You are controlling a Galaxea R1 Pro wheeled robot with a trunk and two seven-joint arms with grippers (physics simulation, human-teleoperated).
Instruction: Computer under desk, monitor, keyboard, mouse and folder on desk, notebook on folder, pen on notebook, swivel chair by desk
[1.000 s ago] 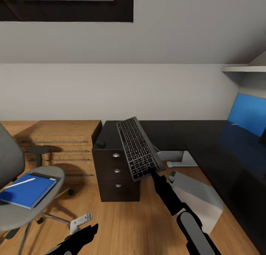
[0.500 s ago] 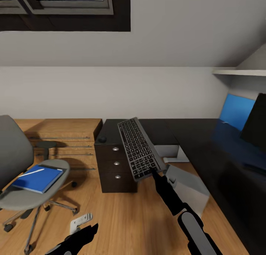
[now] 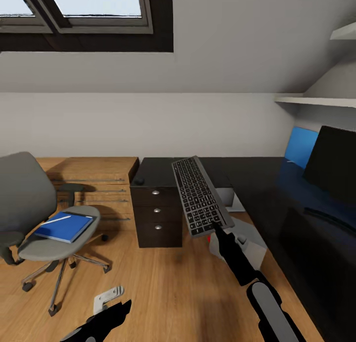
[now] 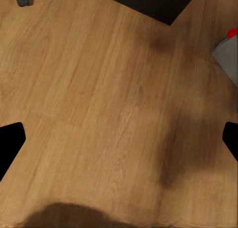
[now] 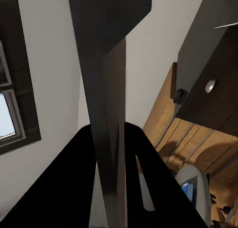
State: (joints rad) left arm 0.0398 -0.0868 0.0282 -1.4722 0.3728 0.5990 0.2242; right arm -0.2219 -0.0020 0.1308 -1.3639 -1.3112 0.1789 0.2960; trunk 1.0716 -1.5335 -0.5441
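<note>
Now the view has swung: monitor (image 3: 330, 165) on the table (image 3: 267, 183) appears; right pincer (image 3: 216, 227) keeps pinching the keyboard (image 3: 200, 196), carrying it there.

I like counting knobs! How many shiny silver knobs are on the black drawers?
3. They sit in a column on the desk drawer fronts: top knob, middle knob, bottom knob.
</note>
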